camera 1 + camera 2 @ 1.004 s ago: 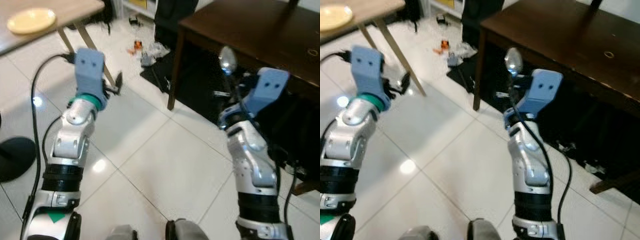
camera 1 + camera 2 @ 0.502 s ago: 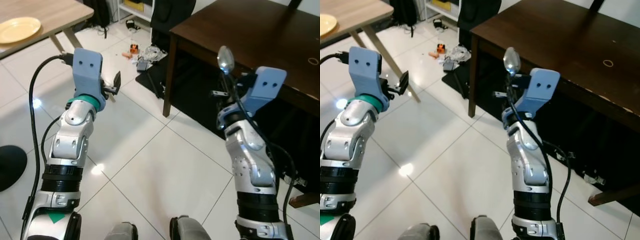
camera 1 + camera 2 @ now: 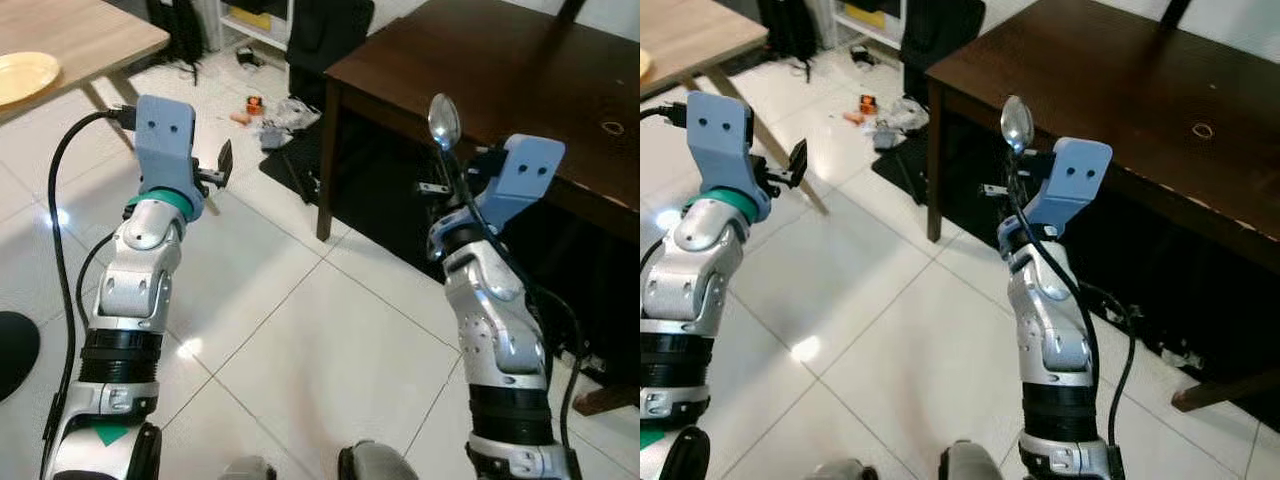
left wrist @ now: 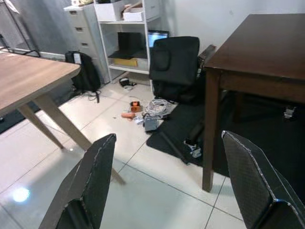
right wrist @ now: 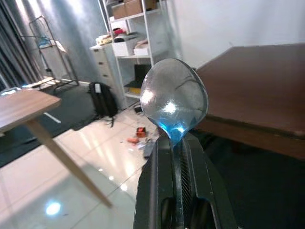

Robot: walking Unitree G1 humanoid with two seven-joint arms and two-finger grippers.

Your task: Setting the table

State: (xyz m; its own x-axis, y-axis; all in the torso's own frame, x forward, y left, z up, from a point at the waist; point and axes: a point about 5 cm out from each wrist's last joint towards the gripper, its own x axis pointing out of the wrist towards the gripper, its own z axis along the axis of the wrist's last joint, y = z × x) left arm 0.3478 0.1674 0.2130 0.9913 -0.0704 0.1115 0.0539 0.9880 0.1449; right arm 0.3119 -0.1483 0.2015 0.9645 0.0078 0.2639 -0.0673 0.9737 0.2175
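One spoon (image 5: 174, 99), bowl upward, clenched in the right claw (image 5: 177, 143) just before the dark table (image 3: 520, 75), near its front corner. Left claw (image 4: 167, 186): fingers spread, nothing between them, raised over the tiled floor (image 3: 290, 300) well left of that table. Yellow plate (image 3: 22, 77), seemingly bare, on the light wooden table (image 3: 90, 30) farther left.

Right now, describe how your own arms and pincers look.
Both arms are silver with black ribbed bands and black cables. Each wrist carries a pale blue block with two small holes. The left arm has a green ring and a green triangle mark. The left pincer and right pincer have long black fingers.
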